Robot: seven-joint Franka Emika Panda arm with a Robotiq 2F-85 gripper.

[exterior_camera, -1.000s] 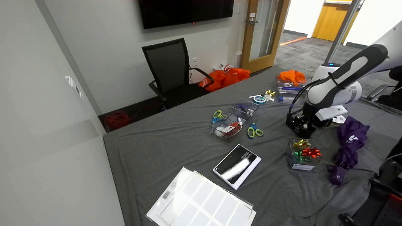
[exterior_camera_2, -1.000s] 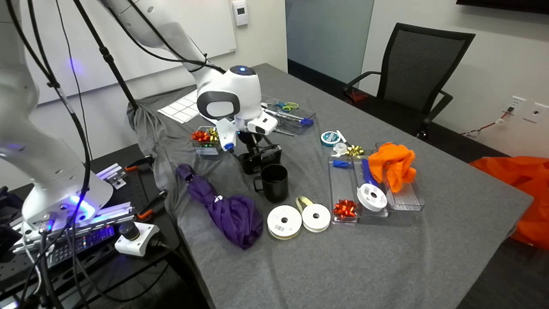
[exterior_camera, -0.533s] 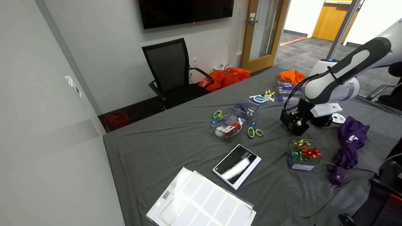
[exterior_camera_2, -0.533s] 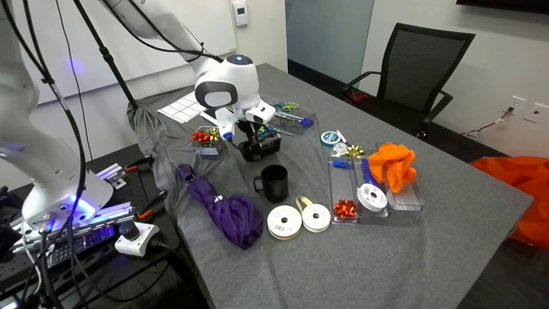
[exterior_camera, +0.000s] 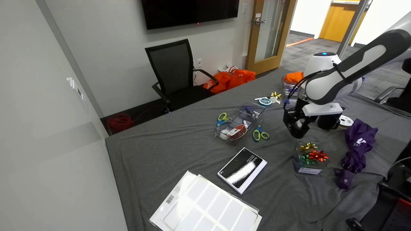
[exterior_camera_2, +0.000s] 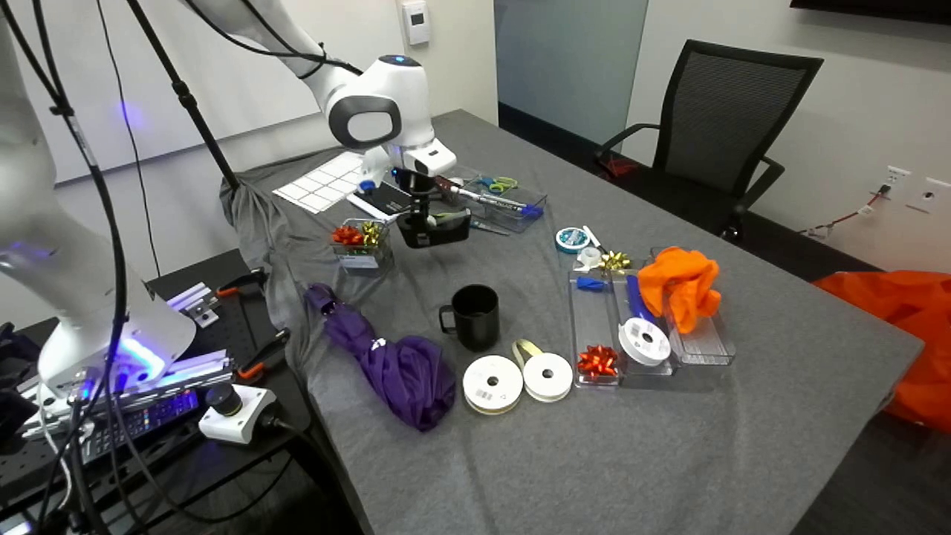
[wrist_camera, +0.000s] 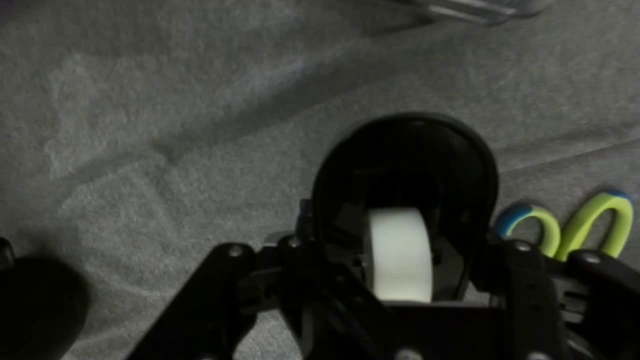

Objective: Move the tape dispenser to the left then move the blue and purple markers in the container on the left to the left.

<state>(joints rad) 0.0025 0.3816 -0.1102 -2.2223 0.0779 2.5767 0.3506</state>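
Grey tablecloth [exterior_camera_2: 669,446], mesh chair [exterior_camera_2: 724,126], held tape dispenser [wrist_camera: 402,200]

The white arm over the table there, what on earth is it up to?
A robot arm is holding a black tape dispenser between its fingers. The dispenser seems to hang just above the table. The job is to move it to the left, then do the same with markers; the markers lie in a clear tray, not yet picked up.
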